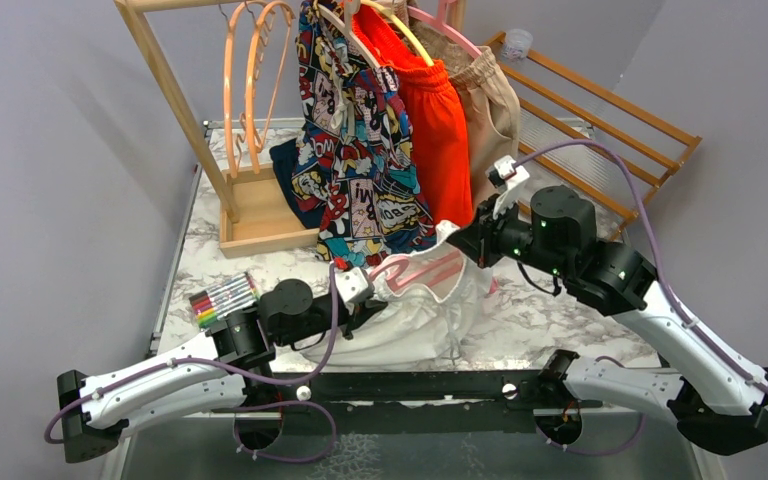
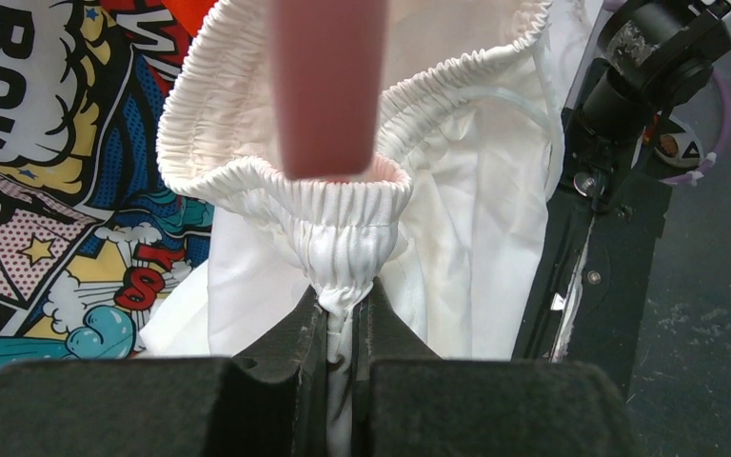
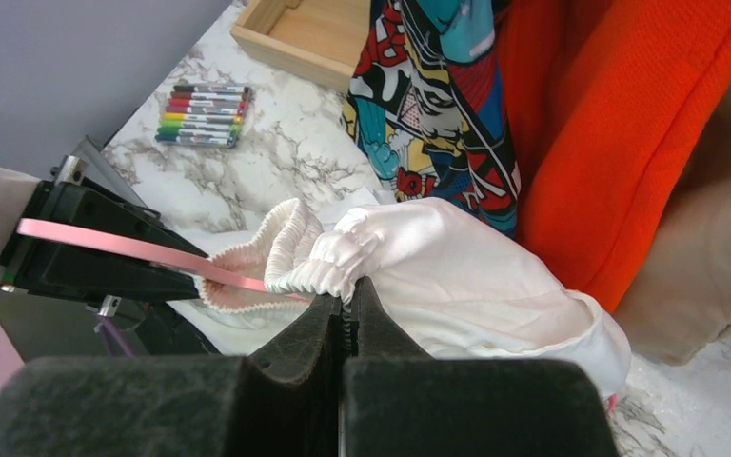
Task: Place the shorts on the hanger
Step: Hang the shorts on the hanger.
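The white shorts (image 1: 430, 310) hang between my two grippers above the table's near middle. My left gripper (image 1: 375, 300) is shut on the gathered waistband at its left end, seen close in the left wrist view (image 2: 345, 297). My right gripper (image 1: 465, 240) is shut on the waistband's other side (image 3: 350, 290). The light-pink hanger (image 1: 422, 272) passes through the open waistband; in the left wrist view it is a blurred pink bar (image 2: 328, 86), and in the right wrist view a thin pink strip (image 3: 133, 249). Its hook shows at the waistband's opening, by my left gripper.
A wooden rack (image 1: 175, 100) at the back holds orange hangers (image 1: 245, 75), comic-print shorts (image 1: 360, 150), orange-red shorts (image 1: 435, 120) and a beige garment (image 1: 495, 100). A pack of markers (image 1: 222, 298) lies at the left. A slatted wooden frame (image 1: 600, 130) stands at the back right.
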`<state>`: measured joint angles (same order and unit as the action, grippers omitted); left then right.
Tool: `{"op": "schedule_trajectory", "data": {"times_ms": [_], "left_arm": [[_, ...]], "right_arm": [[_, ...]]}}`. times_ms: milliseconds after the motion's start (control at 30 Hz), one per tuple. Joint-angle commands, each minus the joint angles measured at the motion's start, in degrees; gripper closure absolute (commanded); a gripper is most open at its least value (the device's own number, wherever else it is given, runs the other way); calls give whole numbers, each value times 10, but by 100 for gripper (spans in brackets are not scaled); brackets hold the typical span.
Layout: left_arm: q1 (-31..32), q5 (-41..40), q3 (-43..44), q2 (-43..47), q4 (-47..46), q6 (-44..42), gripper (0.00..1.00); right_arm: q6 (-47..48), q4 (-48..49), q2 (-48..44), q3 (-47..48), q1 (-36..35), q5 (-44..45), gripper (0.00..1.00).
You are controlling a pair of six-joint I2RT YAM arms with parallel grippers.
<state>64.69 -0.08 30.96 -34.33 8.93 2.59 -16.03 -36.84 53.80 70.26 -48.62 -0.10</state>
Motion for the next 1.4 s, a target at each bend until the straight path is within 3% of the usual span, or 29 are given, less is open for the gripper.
{"op": "schedule_trajectory", "data": {"times_ms": [0, 300, 600, 733, 867, 1067, 1200, 1233, 1367], "left_arm": [[0, -3, 12, 1, -34, 5, 100], [0, 28, 85, -46, -72, 7, 100], [0, 0, 60, 32, -92, 53, 100], [1, -45, 56, 54, -66, 67, 100], [0, -90, 57, 66, -65, 78, 100], [0, -126, 52, 70, -75, 83, 100], [0, -127, 48, 69, -74, 87, 100], [0, -126, 47, 70, -73, 88, 100], [0, -131, 43, 69, -80, 89, 100]], "right_arm": [[4, -6, 22, 65, 1, -50, 99], [-58, 21, 115, 263, 0, -200, 99], [-94, 8, 89, 142, 0, -108, 99], [-83, -8, 86, 167, 0, -99, 99], [-84, -1, 90, 208, 0, -106, 99], [-111, 37, 92, 125, 0, -180, 99], [-92, 15, 111, 117, 0, -228, 99], [-85, 7, 115, 119, 0, -238, 95], [-53, -25, 125, 135, 0, -256, 60]]}}
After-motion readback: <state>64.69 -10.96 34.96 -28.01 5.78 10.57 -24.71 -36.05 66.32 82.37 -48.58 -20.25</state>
